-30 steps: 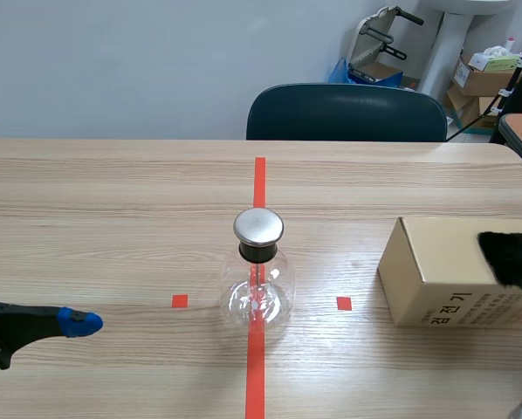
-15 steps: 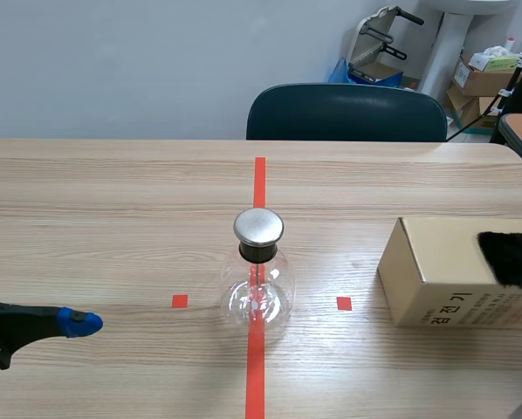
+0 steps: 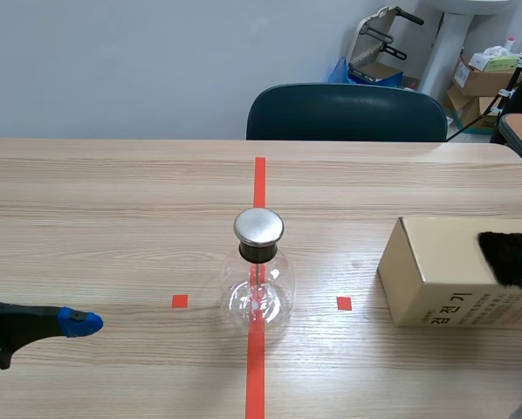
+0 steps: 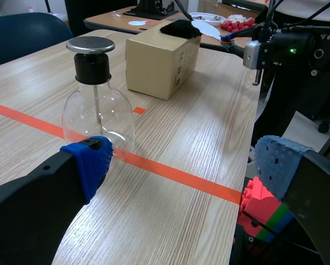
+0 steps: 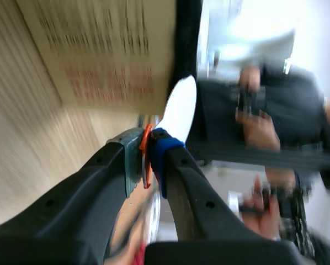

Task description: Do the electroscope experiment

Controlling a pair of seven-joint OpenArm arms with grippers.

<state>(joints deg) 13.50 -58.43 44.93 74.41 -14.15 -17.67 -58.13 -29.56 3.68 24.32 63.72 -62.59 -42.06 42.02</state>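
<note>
Left gripper (image 4: 181, 165): jaws spread wide, low over the wooden surface (image 4: 170, 143). The clear round glass flask with black neck and flat metal cap (image 4: 96, 107) stands just ahead of one jaw. Right gripper (image 5: 149, 157): jaws pinching a thin orange-red piece (image 5: 146, 144), too blurred to identify. A brown cardboard box (image 5: 99, 49) lies ahead.

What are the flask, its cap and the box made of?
Round clear flask: likely glass; transparent, glossy glints. Silver disc cap: brushed metal, dull sheen; black collar, maybe rubber. Tan box: matte cardboard, printed side. Black patch: fuzzy, likely fur or cloth.
</note>
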